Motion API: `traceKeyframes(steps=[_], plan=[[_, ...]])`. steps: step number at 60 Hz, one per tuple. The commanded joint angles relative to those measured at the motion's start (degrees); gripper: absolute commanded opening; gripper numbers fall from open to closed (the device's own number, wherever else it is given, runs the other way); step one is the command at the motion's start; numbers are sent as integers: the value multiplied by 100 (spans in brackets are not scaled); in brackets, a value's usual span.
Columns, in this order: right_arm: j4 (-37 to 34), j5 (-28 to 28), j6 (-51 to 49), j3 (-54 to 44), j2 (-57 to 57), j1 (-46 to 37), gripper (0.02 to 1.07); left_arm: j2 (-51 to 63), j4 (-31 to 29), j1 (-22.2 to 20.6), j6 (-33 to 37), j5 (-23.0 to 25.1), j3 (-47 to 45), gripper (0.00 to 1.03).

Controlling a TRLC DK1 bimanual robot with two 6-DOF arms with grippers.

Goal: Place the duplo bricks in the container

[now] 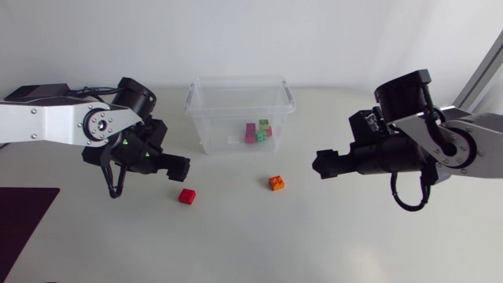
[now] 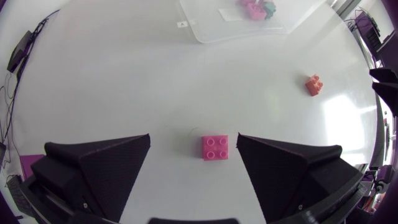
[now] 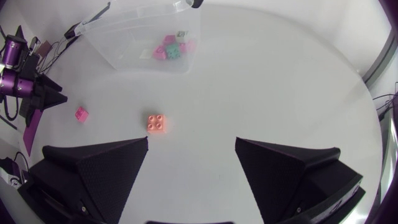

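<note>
A red duplo brick [image 1: 187, 196] lies on the white table just in front of my left gripper [image 1: 182, 167]. In the left wrist view that brick [image 2: 214, 147] sits between the open fingers, touching neither. An orange brick [image 1: 276, 182] lies near the table's middle, left of my right gripper [image 1: 321, 165], which is open and empty. The right wrist view shows this orange brick [image 3: 157, 122] ahead of the fingers, off to one side. The clear plastic container [image 1: 203, 106] stands at the back centre with several pink and green bricks [image 1: 258, 131] inside.
A dark mat [image 1: 20, 224] lies at the table's front left corner.
</note>
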Motion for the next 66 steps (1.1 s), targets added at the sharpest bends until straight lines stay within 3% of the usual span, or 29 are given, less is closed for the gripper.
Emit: traceKeyframes(steps=[1,7,25,30,39,48,55,60,66], plan=[[-88,-70,-97,320,607,120,103,429,-117,-190,0,-17,246,94],[-115,-35,-88,601,1161,358,103,833,-117,-340,0,-26,334,90],[-80,281,-132,1568,2805,955,103,1598,-21,-348,26,-17,448,52],[-45,492,-158,1831,3288,1061,102,1783,190,-313,70,-17,527,22],[-45,668,-176,2139,3912,1184,101,1501,401,-331,219,-8,457,18],[61,677,-237,2086,3956,1351,71,552,384,-252,298,-8,668,17],[395,712,-325,1919,3947,1483,33,-195,357,-269,404,-8,1099,16],[307,905,-316,1875,3877,1553,23,-423,489,-305,413,-8,1433,17],[96,1134,-325,1735,3314,1694,22,-309,964,-322,395,-17,1810,17]])
